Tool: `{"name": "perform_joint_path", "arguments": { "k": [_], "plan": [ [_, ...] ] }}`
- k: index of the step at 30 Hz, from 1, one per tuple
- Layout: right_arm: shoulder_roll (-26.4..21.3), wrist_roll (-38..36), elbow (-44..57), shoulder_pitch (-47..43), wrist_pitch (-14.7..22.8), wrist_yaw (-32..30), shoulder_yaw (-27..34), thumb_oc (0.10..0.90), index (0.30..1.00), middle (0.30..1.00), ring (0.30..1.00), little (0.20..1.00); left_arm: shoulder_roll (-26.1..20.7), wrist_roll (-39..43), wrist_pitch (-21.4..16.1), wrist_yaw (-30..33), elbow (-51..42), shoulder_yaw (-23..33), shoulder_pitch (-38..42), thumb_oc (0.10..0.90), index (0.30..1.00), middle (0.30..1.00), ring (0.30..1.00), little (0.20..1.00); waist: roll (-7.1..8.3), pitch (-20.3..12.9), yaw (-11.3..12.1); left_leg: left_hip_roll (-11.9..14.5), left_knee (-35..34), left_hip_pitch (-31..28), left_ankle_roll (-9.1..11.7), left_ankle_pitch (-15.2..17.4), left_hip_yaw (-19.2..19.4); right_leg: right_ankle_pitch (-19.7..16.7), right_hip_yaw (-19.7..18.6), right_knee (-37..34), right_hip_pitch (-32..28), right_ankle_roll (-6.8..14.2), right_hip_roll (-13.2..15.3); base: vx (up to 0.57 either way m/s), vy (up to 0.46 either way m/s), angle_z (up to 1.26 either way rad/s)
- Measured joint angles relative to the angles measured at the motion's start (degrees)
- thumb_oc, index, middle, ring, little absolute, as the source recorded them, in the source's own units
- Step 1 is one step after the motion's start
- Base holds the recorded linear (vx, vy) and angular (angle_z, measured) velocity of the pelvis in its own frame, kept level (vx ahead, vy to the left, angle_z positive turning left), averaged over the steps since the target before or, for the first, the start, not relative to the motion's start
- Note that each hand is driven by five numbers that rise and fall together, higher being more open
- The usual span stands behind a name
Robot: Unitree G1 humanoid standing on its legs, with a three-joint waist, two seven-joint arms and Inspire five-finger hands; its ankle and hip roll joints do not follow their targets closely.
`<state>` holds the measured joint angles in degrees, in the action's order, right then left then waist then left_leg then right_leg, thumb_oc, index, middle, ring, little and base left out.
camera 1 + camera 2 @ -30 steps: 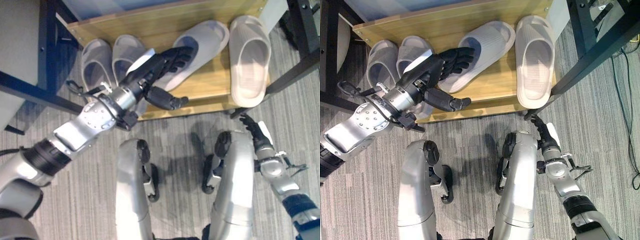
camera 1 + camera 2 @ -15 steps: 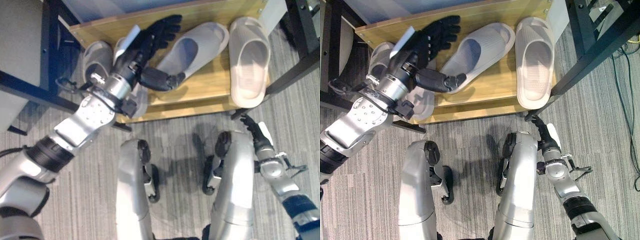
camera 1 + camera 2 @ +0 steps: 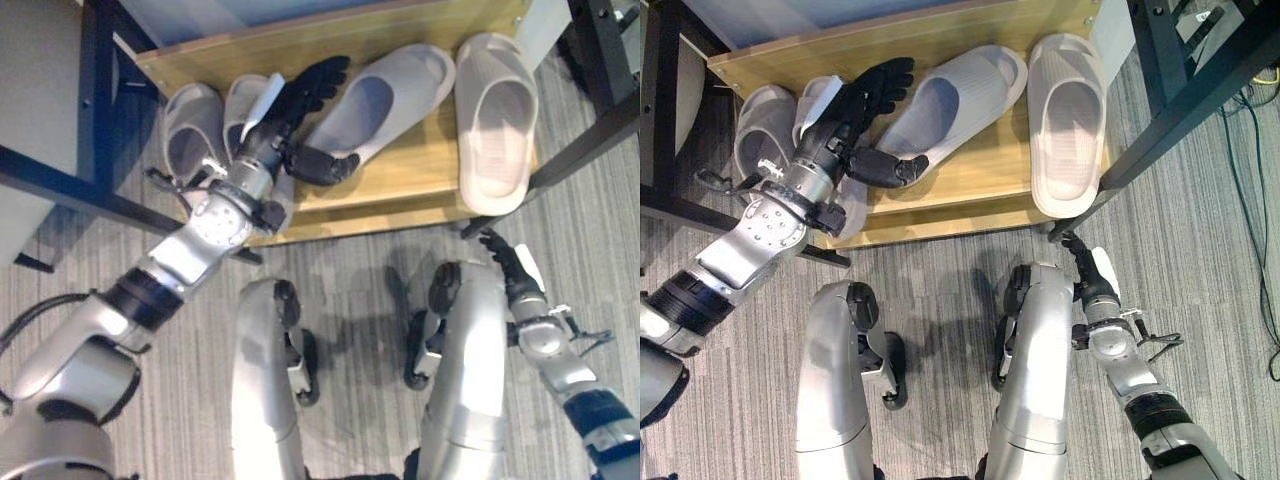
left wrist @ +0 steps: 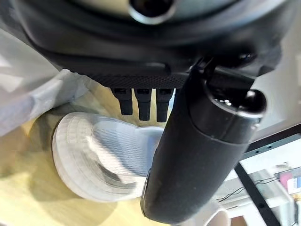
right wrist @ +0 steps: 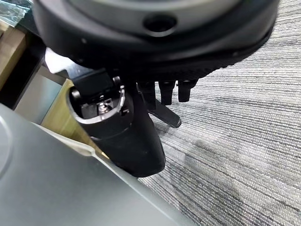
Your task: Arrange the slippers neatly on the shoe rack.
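Note:
Four pale grey slippers lie on the wooden shoe rack (image 3: pixel 400 190). Two small ones sit side by side at the left, one (image 3: pixel 185 135) and the other (image 3: pixel 245 100). A large slipper (image 3: pixel 390 90) lies slanted in the middle, and another large slipper (image 3: pixel 497 120) lies straight at the right. My left hand (image 3: pixel 285 115) is open over the second small slipper, fingers straight and pointing to the rack's back, thumb (image 3: pixel 320 165) beside the slanted slipper's heel. The left wrist view shows the slanted slipper (image 4: pixel 94 155) past the thumb. My right hand (image 3: pixel 507 262) hangs open, low over the carpet.
Black frame bars cross the rack's sides, one at the right (image 3: pixel 600 125) and one at the left (image 3: pixel 60 180). A dark post (image 3: pixel 95 80) stands by the rack's left end. Grey striped carpet (image 3: pixel 360 260) lies in front of the rack.
My left hand has moved from over the slanted slipper's heel to the left and back, over the second small slipper. The slippers and the right hand have stayed put.

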<state>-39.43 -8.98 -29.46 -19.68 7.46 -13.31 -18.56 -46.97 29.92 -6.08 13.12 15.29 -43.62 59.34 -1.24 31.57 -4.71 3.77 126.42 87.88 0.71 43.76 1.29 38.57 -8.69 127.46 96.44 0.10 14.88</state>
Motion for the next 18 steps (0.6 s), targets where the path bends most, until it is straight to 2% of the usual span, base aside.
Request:
{"name": "perform_joint_path", "arguments": {
  "k": [9, 18],
  "plan": [
    [-0.14, 0.01, 0.00, -0.08, -0.01, 0.07, 0.08, 0.800, 0.900, 0.900, 0.900, 0.900, -0.27, -2.08, 0.46, -2.22, -0.77, -0.23, 0.30, 0.800, 0.900, 0.900, 0.900, 0.900, 0.00, 0.00, 0.33, 0.02, 0.51, 0.01, 0.12, 0.55, -0.04, 0.18, -0.12, 0.28, -0.01, 0.12, -0.14, 0.00, 0.000, 0.00],
    [-0.30, -0.01, 0.00, -0.16, -0.07, 0.29, 0.01, 0.800, 0.900, 0.900, 0.900, 0.900, -2.28, -0.91, 1.53, -2.63, -6.34, 0.19, -2.30, 0.800, 0.900, 0.900, 0.900, 0.900, 0.00, 0.00, 0.40, 0.00, 0.51, 0.03, 0.12, 0.58, -0.03, 0.27, -0.15, 0.31, 0.01, 0.07, -0.17, 0.00, 0.000, 0.00]
  ]
}}
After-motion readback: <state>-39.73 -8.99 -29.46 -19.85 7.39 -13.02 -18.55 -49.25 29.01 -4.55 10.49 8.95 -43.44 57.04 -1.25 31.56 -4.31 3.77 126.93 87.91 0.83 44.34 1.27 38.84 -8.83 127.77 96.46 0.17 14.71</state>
